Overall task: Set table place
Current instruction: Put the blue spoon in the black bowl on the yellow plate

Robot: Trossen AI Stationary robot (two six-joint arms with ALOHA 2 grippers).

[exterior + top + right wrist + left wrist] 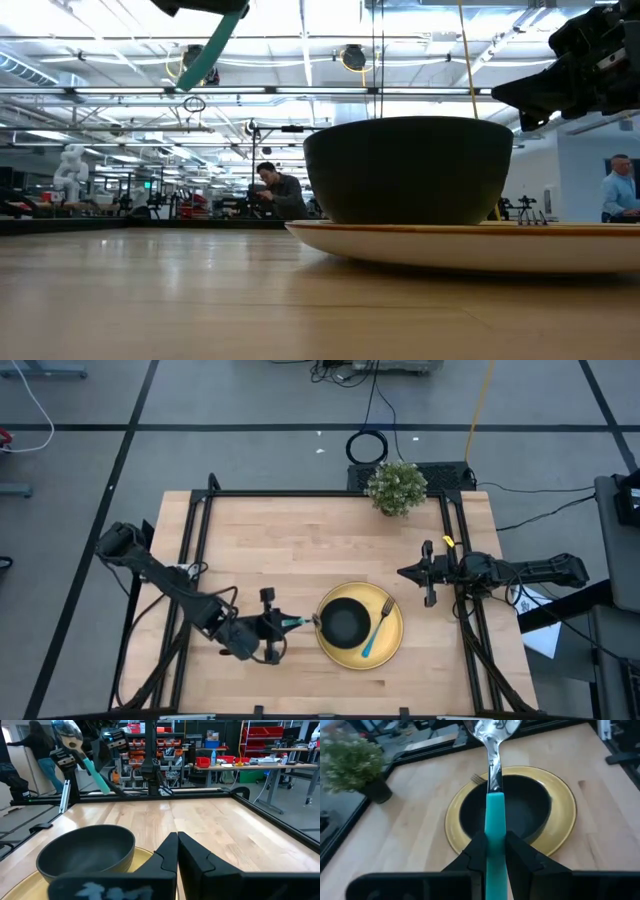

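Placed: plate (385, 652) on surface (290, 540), bowl (343, 622) and fork (377, 628) on it. Pending: spoon (494, 815), clamped in left claw (277, 626). Right claw (176, 851) closed, empty.

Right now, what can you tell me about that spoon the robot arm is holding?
The spoon has a shiny metal bowl and neck and a turquoise handle. The left gripper clamps the handle between its two dark fingers, holding it in the air, touching nothing else. Its bowl end points toward the black bowl, which sits on the yellow plate; it hangs beside the plate's left edge.
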